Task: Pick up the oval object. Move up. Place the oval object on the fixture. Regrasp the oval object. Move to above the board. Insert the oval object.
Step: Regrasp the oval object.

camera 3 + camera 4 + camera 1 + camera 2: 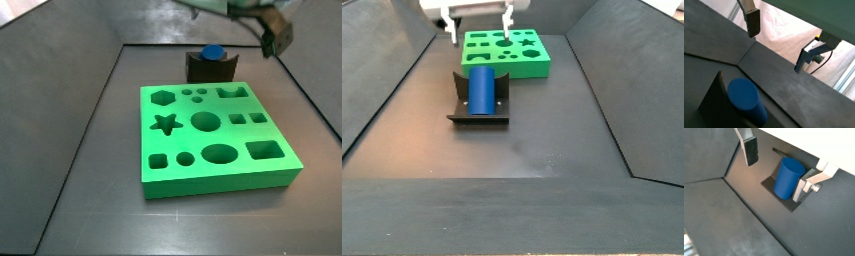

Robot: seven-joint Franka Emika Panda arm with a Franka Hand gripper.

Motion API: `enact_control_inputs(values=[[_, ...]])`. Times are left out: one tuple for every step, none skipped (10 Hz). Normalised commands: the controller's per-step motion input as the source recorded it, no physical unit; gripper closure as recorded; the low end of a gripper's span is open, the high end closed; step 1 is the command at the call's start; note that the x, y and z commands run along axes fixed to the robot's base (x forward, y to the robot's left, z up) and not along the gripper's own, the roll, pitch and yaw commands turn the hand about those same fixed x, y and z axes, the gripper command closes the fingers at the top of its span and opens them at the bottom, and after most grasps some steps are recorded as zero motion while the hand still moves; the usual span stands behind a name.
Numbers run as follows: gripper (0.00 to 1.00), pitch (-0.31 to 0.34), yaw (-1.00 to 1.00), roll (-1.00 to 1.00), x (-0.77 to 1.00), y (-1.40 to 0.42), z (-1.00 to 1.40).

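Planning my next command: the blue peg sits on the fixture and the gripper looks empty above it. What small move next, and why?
Probably lower the gripper straight down over the oval object to regrasp it. The peg rests in the fixture notch, untouched; the fingers stand open with nothing between them, above and apart from it. The board still has its holes free.
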Motion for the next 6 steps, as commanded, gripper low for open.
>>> enact_control_inputs(values=[[0.00, -0.095, 0.12, 0.08, 0.08, 0.05, -1.00], [0.00, -0.115, 0.09, 0.08, 0.09, 0.04, -1.00], [0.00, -0.127, 0.04, 0.08, 0.10, 0.04, -1.00], [0.00, -0.122, 0.01, 0.08, 0.11, 0.03, -1.00], [0.00, -0.108, -0.01, 0.07, 0.10, 0.03, -0.89], [0.00, -0.085, -0.03, 0.07, 0.09, 0.02, -0.73]])
